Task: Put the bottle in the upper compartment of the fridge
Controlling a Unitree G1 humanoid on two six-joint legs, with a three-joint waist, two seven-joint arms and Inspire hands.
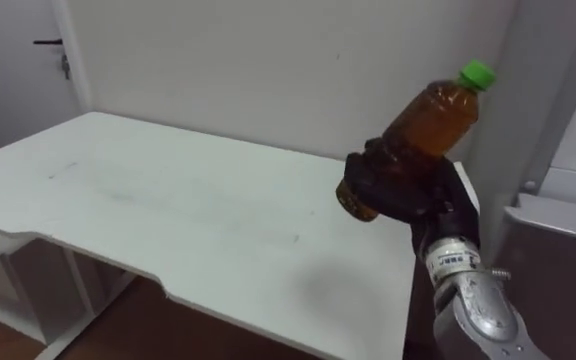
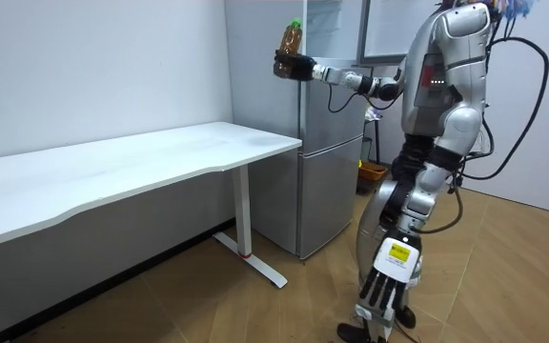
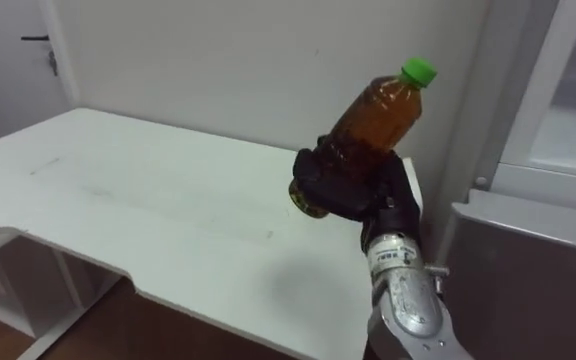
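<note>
The right hand [image 1: 408,190] clasps the bottle [image 1: 438,115] round its lower half, tilted cap-up above the table [image 1: 168,210] end beside the fridge [image 2: 332,181].

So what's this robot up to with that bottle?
The robot stands by a fridge next to a white table, holding a bottle of brown drink with a green cap in its right hand. Its fingers are curled round the bottle's lower half. The bottle is tilted and lifted clear above the table's end. It is not in the fridge yet. The left hand hangs low by the leg, fingers straight, holding nothing.
</note>
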